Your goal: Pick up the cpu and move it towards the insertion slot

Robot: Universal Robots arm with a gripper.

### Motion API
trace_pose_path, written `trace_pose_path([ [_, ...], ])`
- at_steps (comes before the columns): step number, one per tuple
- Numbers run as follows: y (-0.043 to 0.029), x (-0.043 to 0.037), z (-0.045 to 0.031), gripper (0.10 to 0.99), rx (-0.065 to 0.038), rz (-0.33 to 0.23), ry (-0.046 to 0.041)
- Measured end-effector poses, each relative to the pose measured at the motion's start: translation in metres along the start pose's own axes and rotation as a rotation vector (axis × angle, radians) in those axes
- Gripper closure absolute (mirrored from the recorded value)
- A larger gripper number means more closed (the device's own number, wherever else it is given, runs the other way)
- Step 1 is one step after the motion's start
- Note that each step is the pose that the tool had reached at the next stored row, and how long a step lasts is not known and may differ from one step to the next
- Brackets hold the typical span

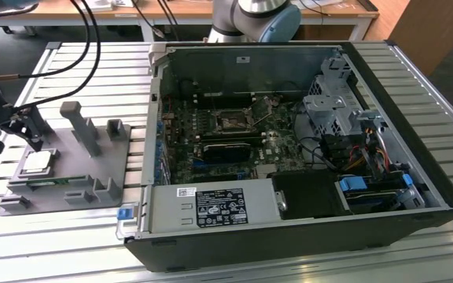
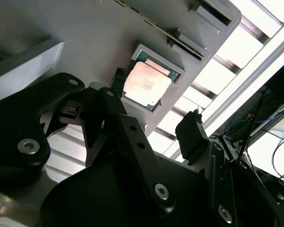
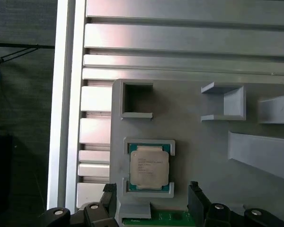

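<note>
Exterior view: one grey plastic fixture plate (image 1: 92, 171) on the slatted aluminium bench (image 1: 77, 94), with upright posts rising from it. Beside the plate, an open black computer case (image 1: 289, 247) housing one square, metal-framed insertion slot (image 1: 233, 122), well apart from the plate. Black gripper (image 1: 22, 132) hanging over the plate.

Second wrist view: one cpu (image 2: 146, 84), a thin square chip with a silvery top, seated in a pocket of the plate (image 2: 85, 28). Two fingers (image 2: 191, 130) spread wide, grasping nothing.

First wrist view: cpu (image 3: 149, 165) lying flat in the plate's pocket, green rim showing, between the released fingers (image 3: 195, 189), untouched. One narrow green memory stick (image 3: 151, 220) just beside that pocket.
</note>
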State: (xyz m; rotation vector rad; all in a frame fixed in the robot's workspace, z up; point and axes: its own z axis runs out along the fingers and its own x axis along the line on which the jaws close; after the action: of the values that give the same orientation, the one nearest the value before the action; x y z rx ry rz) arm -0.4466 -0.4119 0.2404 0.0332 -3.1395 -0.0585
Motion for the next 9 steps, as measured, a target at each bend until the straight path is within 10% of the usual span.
trace_pose_path([
  [9,-0.0009,0.0001,0.0133,0.38,-0.003,0.0,-0.0044],
])
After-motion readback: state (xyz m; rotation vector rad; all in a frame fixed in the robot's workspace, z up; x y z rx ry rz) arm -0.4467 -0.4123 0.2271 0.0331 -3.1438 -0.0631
